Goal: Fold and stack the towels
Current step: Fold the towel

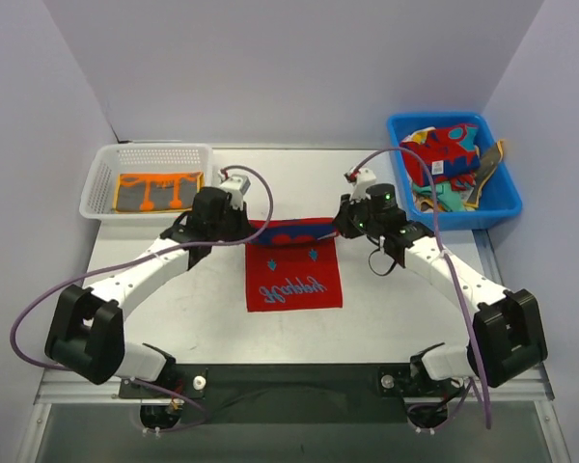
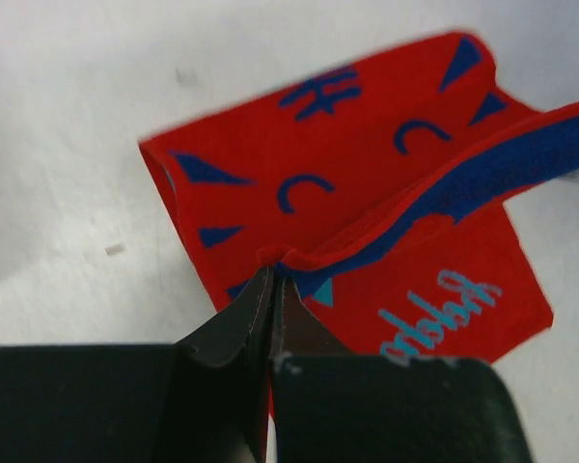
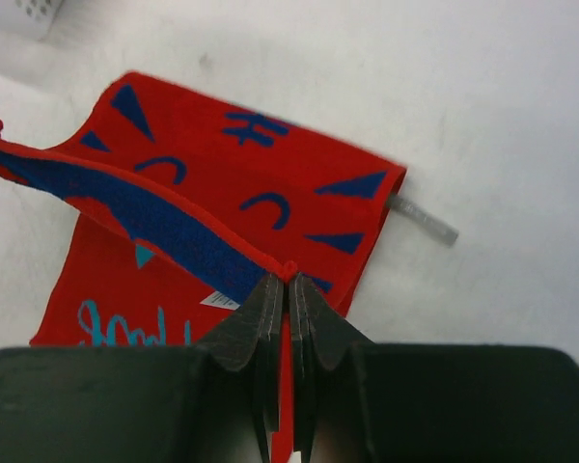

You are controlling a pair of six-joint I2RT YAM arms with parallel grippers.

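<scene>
Left wrist: claw (image 2: 273,277) pinching red towel (image 2: 367,164).

The red towel (image 1: 294,270) carries one teal cursive word (image 1: 292,287) near its front edge. It lies upside down in the top view and is cut off in both wrist views, so its letters cannot be made out. A small white tag (image 3: 217,300) at the towel's hem is too small to read.
</scene>
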